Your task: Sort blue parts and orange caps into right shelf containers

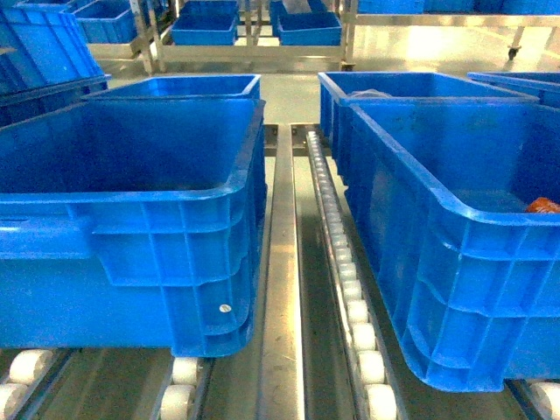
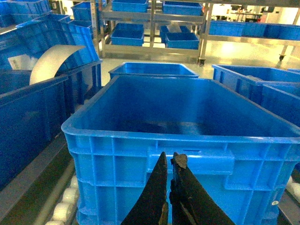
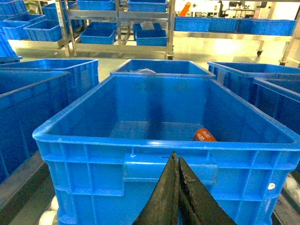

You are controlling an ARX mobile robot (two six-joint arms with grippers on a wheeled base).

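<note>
Two big blue crates sit side by side on roller tracks in the head view: the left crate (image 1: 131, 219) and the right crate (image 1: 455, 254), with a metal rail (image 1: 282, 289) and a line of white rollers (image 1: 350, 297) between them. More blue crates stand behind each, and others fill the shelving (image 1: 254, 35) at the back.

An orange item (image 3: 204, 135) lies on the floor of the right crate (image 3: 164, 154), toward its right side; in the head view only a sliver of it (image 1: 542, 206) shows by the picture's edge.

The left gripper (image 2: 169, 161) hangs just outside the near wall of the left crate (image 2: 183, 140), its dark fingers nearly together with a thin gap at the tips, holding nothing. The right gripper (image 3: 176, 159) sits before the near wall of the right crate, fingers pressed together and empty.

A curved white sheet (image 2: 51, 61) rests in a crate further left.
</note>
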